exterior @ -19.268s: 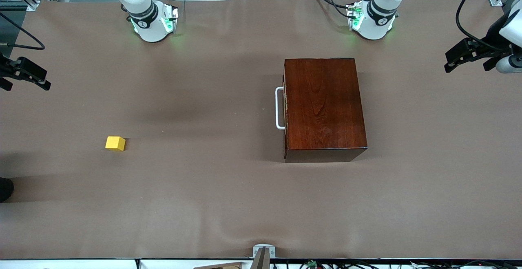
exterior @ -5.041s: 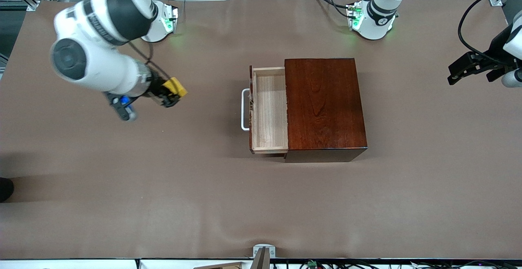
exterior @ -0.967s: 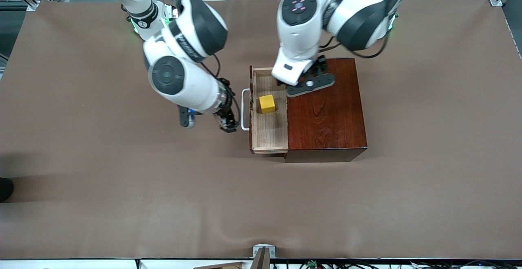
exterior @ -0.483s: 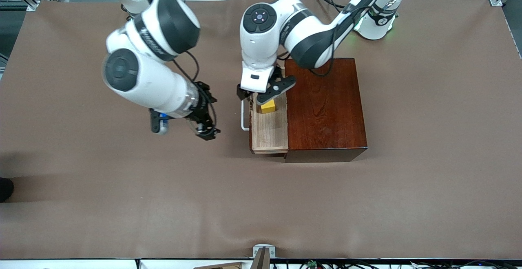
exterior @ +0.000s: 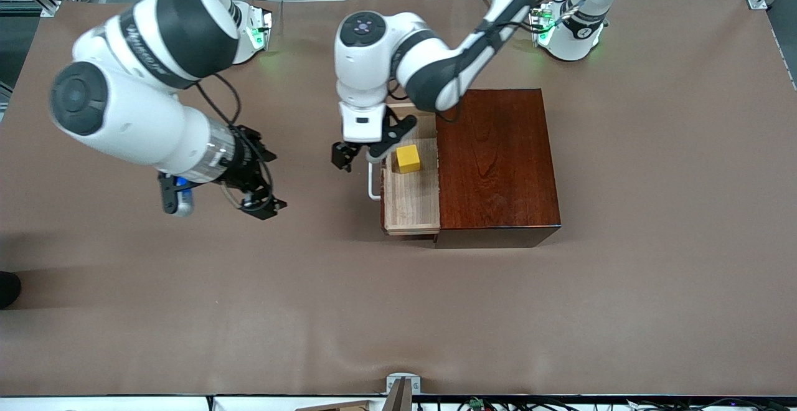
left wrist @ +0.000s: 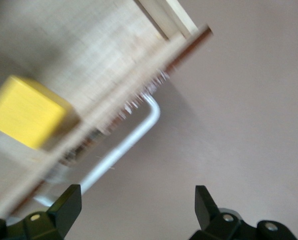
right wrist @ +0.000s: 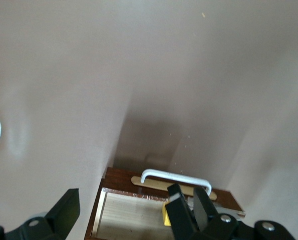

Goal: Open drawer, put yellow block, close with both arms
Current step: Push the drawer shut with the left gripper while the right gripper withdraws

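Observation:
The drawer [exterior: 411, 202] stands pulled out of the dark reddish-brown box [exterior: 498, 162], its white handle [exterior: 372, 185] facing the right arm's end of the table. The yellow block [exterior: 408, 158] lies in the tray, untouched. My left gripper [exterior: 357, 154] is open and empty over the table just outside the handle. In the left wrist view the left gripper [left wrist: 136, 200] has the handle [left wrist: 123, 145] beside one finger and the block [left wrist: 23, 112] in the tray. My right gripper [exterior: 273, 182] is open and empty over bare table; in the right wrist view the gripper [right wrist: 134, 207] faces the handle [right wrist: 174, 176].
The brown table cover [exterior: 398, 311] spreads bare around the box. The arm bases [exterior: 243, 25] stand along the table's edge farthest from the front camera. A small metal bracket [exterior: 401, 383] sits at the nearest edge.
The left gripper has moved off the tray to the table outside the handle, uncovering the block. The right gripper has drawn back from the drawer toward the right arm's end.

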`<action>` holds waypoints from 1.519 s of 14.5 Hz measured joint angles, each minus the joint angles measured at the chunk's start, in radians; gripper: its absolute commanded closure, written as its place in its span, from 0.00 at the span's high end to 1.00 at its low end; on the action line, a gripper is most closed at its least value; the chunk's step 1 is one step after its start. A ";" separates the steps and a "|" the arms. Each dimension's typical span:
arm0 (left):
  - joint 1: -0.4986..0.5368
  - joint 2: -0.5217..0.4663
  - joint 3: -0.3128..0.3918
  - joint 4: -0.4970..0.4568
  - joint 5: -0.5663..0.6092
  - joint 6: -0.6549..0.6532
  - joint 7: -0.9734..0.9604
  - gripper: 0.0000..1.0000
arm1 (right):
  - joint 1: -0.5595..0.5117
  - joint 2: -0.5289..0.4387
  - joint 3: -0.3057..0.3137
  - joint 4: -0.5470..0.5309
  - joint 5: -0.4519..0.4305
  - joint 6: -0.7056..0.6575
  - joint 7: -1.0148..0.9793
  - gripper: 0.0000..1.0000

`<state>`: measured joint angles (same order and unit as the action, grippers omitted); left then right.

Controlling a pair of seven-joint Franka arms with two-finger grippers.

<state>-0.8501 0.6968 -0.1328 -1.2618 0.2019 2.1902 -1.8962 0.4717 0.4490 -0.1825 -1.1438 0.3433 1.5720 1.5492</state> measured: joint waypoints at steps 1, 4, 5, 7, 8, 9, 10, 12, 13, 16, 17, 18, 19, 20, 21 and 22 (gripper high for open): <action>-0.036 0.023 0.030 0.006 0.000 0.046 -0.039 1.00 | -0.013 -0.003 0.000 0.005 -0.002 -0.004 -0.046 1.00; -0.075 0.075 0.067 0.014 0.000 0.103 -0.106 1.00 | -0.063 -0.016 -0.001 0.011 -0.011 -0.034 -0.204 1.00; -0.084 0.088 0.081 0.016 0.000 0.104 -0.120 1.00 | -0.081 -0.022 -0.001 0.011 -0.011 -0.044 -0.257 1.00; -0.104 0.110 0.105 0.018 0.000 0.105 -0.152 1.00 | -0.117 -0.032 -0.001 0.011 -0.011 -0.071 -0.348 1.00; -0.111 0.118 0.109 0.019 0.000 0.105 -0.161 1.00 | -0.134 -0.035 -0.001 0.011 -0.011 -0.083 -0.387 1.00; -0.117 0.123 0.113 0.019 0.000 0.105 -0.169 1.00 | -0.148 -0.039 -0.001 0.012 -0.012 -0.096 -0.421 1.00; -0.120 0.127 0.116 0.019 0.000 0.103 -0.173 1.00 | -0.161 -0.043 -0.001 0.012 -0.012 -0.108 -0.456 1.00; -0.121 0.131 0.121 0.019 0.000 0.091 -0.181 1.00 | -0.191 -0.051 -0.001 0.012 -0.012 -0.134 -0.543 1.00; -0.121 0.131 0.124 0.019 0.000 0.073 -0.189 1.00 | -0.208 -0.055 -0.002 0.012 -0.013 -0.146 -0.594 1.00; -0.122 0.130 0.128 0.034 0.000 0.022 -0.208 1.00 | -0.267 -0.070 -0.003 0.014 -0.014 -0.182 -0.777 1.00; -0.122 0.130 0.129 0.039 0.000 -0.004 -0.211 1.00 | -0.288 -0.075 -0.003 0.014 -0.016 -0.194 -0.831 1.00; -0.122 0.130 0.131 0.042 0.000 -0.023 -0.216 1.00 | -0.304 -0.078 -0.003 0.014 -0.024 -0.200 -0.873 1.00; -0.124 0.130 0.138 0.048 0.000 -0.049 -0.219 1.00 | -0.315 -0.081 -0.003 0.014 -0.041 -0.203 -0.912 1.00; -0.124 0.129 0.144 0.052 0.000 -0.076 -0.220 1.00 | -0.321 -0.084 -0.003 0.015 -0.063 -0.204 -0.961 1.00; -0.124 0.128 0.149 0.055 0.000 -0.107 -0.222 1.00 | -0.324 -0.090 -0.003 0.016 -0.084 -0.204 -1.027 1.00; -0.124 0.127 0.155 0.058 0.000 -0.145 -0.222 1.00 | -0.327 -0.098 -0.003 0.016 -0.098 -0.204 -1.114 1.00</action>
<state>-0.9738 0.8234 0.0217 -1.2039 0.2023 2.0453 -2.1183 0.1448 0.3514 -0.1853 -1.1279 0.2454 1.3680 0.4357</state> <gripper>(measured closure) 0.000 0.000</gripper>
